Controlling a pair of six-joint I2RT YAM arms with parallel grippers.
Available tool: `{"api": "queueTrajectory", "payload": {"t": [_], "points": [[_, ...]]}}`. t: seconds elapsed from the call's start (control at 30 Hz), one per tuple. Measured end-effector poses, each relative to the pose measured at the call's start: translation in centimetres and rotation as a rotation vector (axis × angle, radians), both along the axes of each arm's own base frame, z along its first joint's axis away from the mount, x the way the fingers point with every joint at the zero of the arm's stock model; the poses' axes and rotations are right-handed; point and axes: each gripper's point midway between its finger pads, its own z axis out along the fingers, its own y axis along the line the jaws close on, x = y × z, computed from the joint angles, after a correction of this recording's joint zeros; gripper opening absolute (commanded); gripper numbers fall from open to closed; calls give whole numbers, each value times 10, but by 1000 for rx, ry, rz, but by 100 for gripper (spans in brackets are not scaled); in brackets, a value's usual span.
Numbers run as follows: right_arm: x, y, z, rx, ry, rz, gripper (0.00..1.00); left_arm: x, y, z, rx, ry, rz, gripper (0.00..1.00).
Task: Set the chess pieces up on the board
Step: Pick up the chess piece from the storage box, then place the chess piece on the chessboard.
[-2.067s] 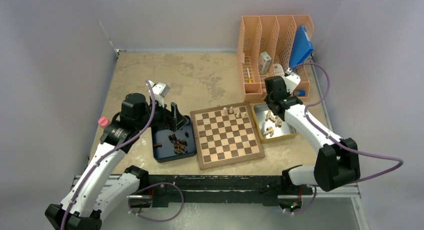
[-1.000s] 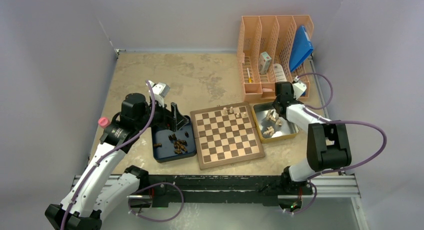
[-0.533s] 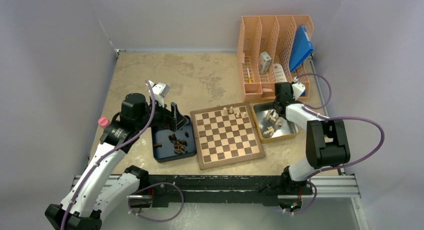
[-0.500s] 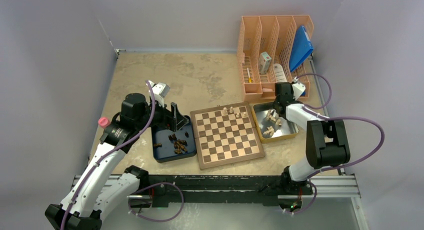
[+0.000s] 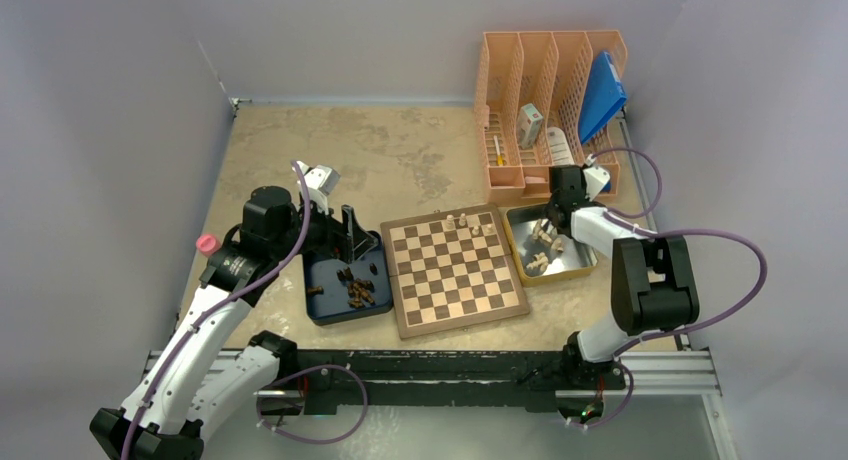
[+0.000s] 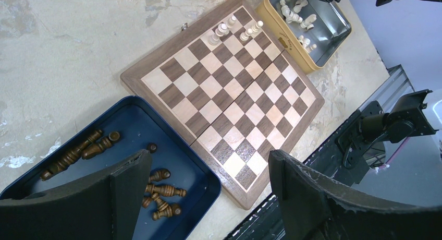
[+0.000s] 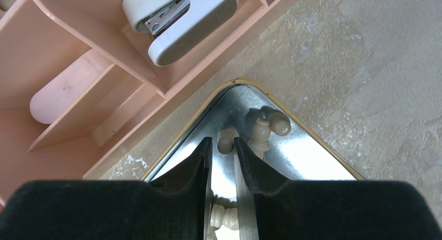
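Note:
The board (image 5: pixel 455 270) lies at mid-table, with a few pale chess pieces (image 5: pixel 462 221) standing on its far rows; both also show in the left wrist view, the board (image 6: pixel 224 94) and the pieces (image 6: pixel 229 28). Dark pieces (image 5: pixel 355 288) lie in the blue tray (image 5: pixel 325 305) to its left. My left gripper (image 6: pixel 208 156) hangs open and empty above the tray's far right end, beside the board's far left corner. My right gripper (image 7: pixel 222 141) is down in the far corner of the yellow tray (image 7: pixel 323 146), its jaws nearly closed on a lying pale piece (image 7: pixel 223 216). Other pale pieces (image 7: pixel 263 130) lie just beyond the tips.
A peach desk organizer (image 5: pixel 550 90) stands right behind the yellow tray, holding a white stapler (image 7: pixel 177 15) and a blue folder (image 5: pixel 603 90). A pink cap (image 5: pixel 207 244) sits at the table's left edge. The black rail runs along the near edge.
The right arm folded its elbow back and brought its gripper down into the yellow tray's far corner; over the last half second it barely moved. The left arm has not moved.

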Motion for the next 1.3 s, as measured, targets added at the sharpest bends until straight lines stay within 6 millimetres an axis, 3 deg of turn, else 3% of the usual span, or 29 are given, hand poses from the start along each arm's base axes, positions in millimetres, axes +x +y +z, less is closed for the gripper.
{"api": "queueTrajectory", "payload": {"t": [0.63, 1.03, 1.17, 1.3], "points": [[0, -3, 7, -15, -12, -2, 15, 0, 0, 0, 0, 0, 0, 83], [-2, 1, 61, -5, -136, 30, 14, 0, 0, 0, 0, 0, 0, 83], [-7, 13, 81, 17, -177, 81, 14, 0, 0, 0, 0, 0, 0, 83], [-12, 40, 98, 37, -214, 169, 14, 0, 0, 0, 0, 0, 0, 83]]}}
